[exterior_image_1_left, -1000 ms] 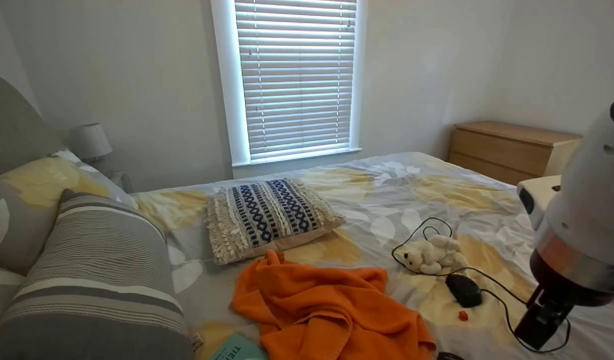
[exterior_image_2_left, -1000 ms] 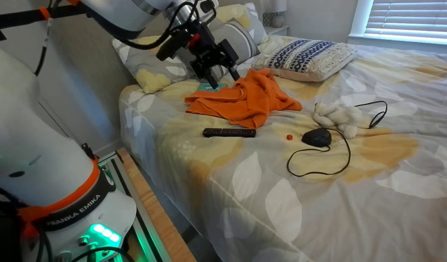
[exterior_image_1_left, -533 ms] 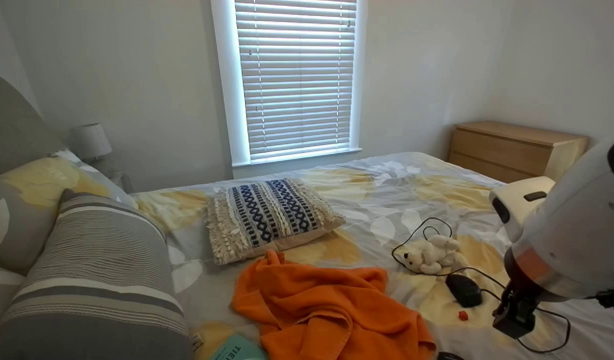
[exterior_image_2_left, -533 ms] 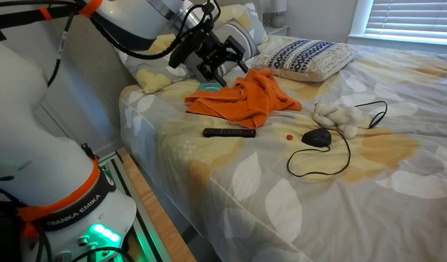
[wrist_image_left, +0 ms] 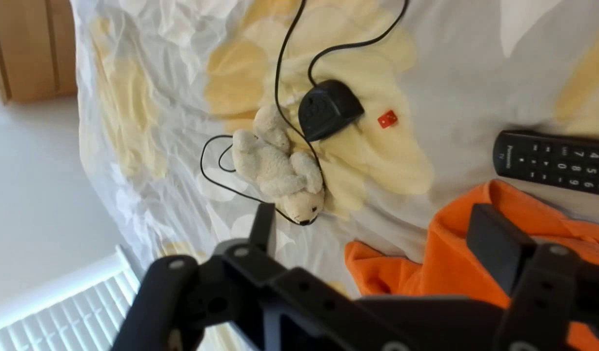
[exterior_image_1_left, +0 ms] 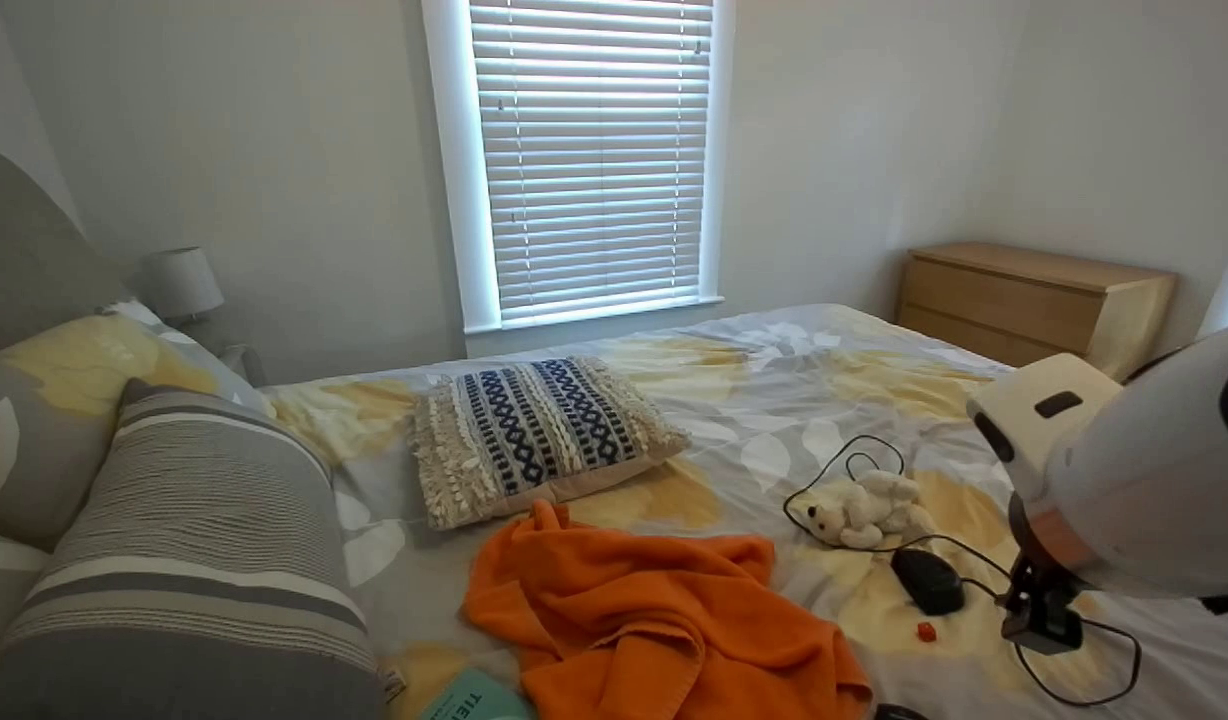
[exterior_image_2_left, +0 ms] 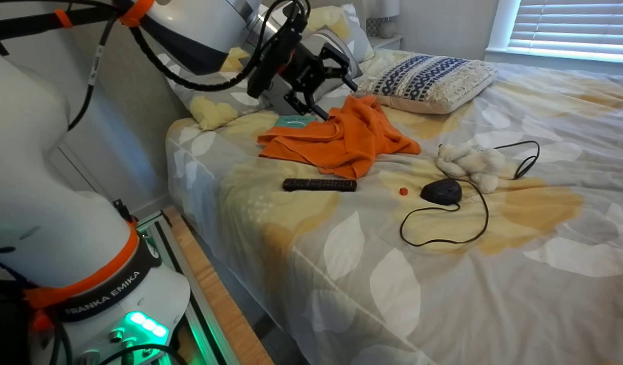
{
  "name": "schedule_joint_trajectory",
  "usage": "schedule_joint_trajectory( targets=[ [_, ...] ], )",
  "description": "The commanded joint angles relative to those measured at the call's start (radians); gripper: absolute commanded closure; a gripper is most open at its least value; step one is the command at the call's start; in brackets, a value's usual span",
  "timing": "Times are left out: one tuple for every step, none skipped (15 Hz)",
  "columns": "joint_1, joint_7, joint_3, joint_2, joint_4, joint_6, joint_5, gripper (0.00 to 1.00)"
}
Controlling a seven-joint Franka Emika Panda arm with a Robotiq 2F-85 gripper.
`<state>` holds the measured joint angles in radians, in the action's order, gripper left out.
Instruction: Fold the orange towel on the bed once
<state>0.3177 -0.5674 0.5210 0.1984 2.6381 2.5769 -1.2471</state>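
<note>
The orange towel (exterior_image_1_left: 664,620) lies crumpled in loose folds on the bed (exterior_image_2_left: 443,284), and both exterior views show it. My gripper (exterior_image_2_left: 339,101) hangs tilted high up, off to one side of the towel, its jaws wide apart and nothing between them. In the wrist view the towel (wrist_image_left: 455,263) fills the lower right, behind a dark finger (wrist_image_left: 499,243); the opposite finger (wrist_image_left: 264,226) shows over bare sheet near the toy bear. The gripper's body covers some of the towel there. In an exterior view, one finger (exterior_image_1_left: 1042,628) shows below the wrist at the right.
Near the towel lie a black remote (exterior_image_2_left: 319,185), a teal booklet (exterior_image_1_left: 479,695) and a patterned cushion (exterior_image_1_left: 549,435). Farther off are a red die (wrist_image_left: 387,119), a black mouse-like device (wrist_image_left: 330,109) with its cable, and a white toy bear (wrist_image_left: 280,165). Striped pillow (exterior_image_1_left: 194,540) borders the headboard side.
My gripper has shifted rightward in an exterior view, and its tilt has changed so the fingers point more sideways. Jaws stay wide. Towel and other objects have not moved.
</note>
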Motion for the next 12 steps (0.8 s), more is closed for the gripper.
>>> schedule_joint_trajectory(
  targets=[
    [0.038, -0.112, 0.081, -0.114, -0.057, 0.012, -0.273, 0.0],
    [0.033, -0.161, 0.102, -0.146, -0.076, 0.013, -0.35, 0.0],
    [0.025, -0.201, 0.111, -0.18, -0.093, 0.018, -0.428, 0.0],
    [0.014, -0.268, 0.123, -0.227, -0.119, 0.026, -0.504, 0.0],
    [0.011, -0.326, 0.122, -0.276, -0.142, 0.05, -0.579, 0.0],
    [0.005, -0.394, 0.126, -0.325, -0.168, 0.057, -0.653, 0.0],
    [0.006, -0.468, 0.121, -0.385, -0.193, 0.073, -0.727, 0.0],
    [-0.146, -0.522, -0.039, -0.435, -0.212, 0.092, -0.784, 0.0],
    [-0.159, -0.579, -0.059, -0.481, -0.235, 0.12, -0.849, 0.0],
    [-0.067, -0.629, 0.029, -0.543, -0.26, 0.127, -0.919, 0.0],
    [-0.083, -0.671, 0.009, -0.595, -0.281, 0.136, -0.976, 0.0],
    [-0.181, -0.731, -0.088, -0.641, -0.313, 0.161, -1.029, 0.0]
  ],
)
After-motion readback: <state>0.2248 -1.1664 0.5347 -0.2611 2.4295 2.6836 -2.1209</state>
